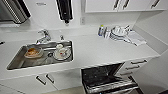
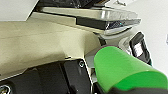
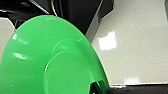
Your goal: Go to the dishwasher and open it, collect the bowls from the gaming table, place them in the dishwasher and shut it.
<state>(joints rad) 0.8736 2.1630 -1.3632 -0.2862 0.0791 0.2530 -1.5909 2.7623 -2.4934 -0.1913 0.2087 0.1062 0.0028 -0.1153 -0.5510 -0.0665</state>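
Dishwasher: we see the dishwasher [image 1: 107, 80] under the white counter [image 1: 100, 50], its door dropped open and a dark inside with a rack showing; in our left wrist view its open door [image 2: 100, 17] shows from the side, above the pale floor [image 2: 37, 42].
Left gripper: we see a green cup-shaped bowl [image 2: 122, 70] close against our left wrist camera, its rim at the dark gripper parts; we cannot tell how the fingers stand.
Right gripper: a wide, shallow green bowl [image 3: 50, 57] sits right up against our right wrist camera, with a dark gripper part [image 3: 96, 87] at its lower edge; we cannot tell whether the fingers are closed on it.
Sink: the steel sink [image 1: 15, 62] lies left of the dishwasher, with a whitish bowl of orange food [image 1: 33, 52] and white dishes [image 1: 62, 52] in it, and a tap [image 1: 43, 37] behind.
Counter: a bottle [image 1: 101, 30] and a stack of white plates [image 1: 118, 32] stand at the back right, a cloth [image 1: 136, 38] just beside them.
Drawers: white drawers with dark handles [image 1: 136, 65] sit right of the dishwasher.
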